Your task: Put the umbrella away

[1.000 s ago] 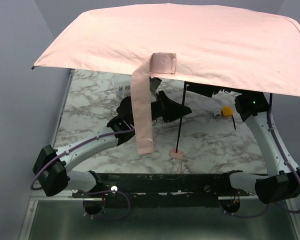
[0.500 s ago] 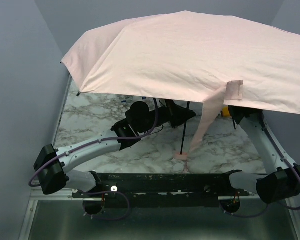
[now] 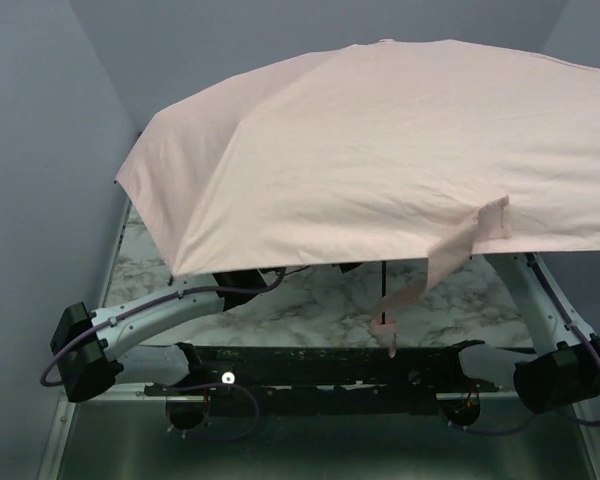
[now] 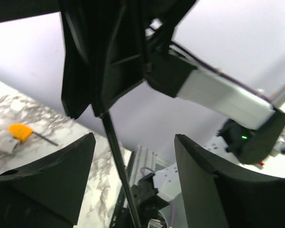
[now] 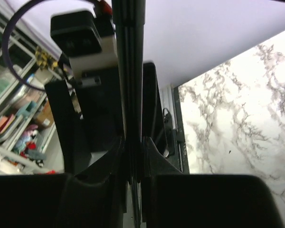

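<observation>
The open umbrella (image 3: 380, 150) spreads its pale pink canopy over most of the top view and hides both grippers there. Its strap (image 3: 460, 250) hangs at the front right, and the thin black shaft (image 3: 382, 290) runs down to the small pink handle (image 3: 383, 328). In the left wrist view my left gripper (image 4: 134, 137) is open, with the shaft (image 4: 115, 147) passing between the fingers nearer the left one, touching neither. In the right wrist view my right gripper (image 5: 133, 142) is shut on the umbrella's black shaft (image 5: 130, 57).
A small orange object (image 4: 19, 132) lies on the marble table (image 3: 310, 300). The left arm (image 3: 150, 310) and right arm (image 3: 540, 300) reach in under the canopy from the near edge. Grey walls stand close on the left and at the back.
The canopy has swung right and tipped down towards the near side, and the handle has moved nearer the front edge. My left gripper let go of the shaft and opened; my right gripper shut on it.
</observation>
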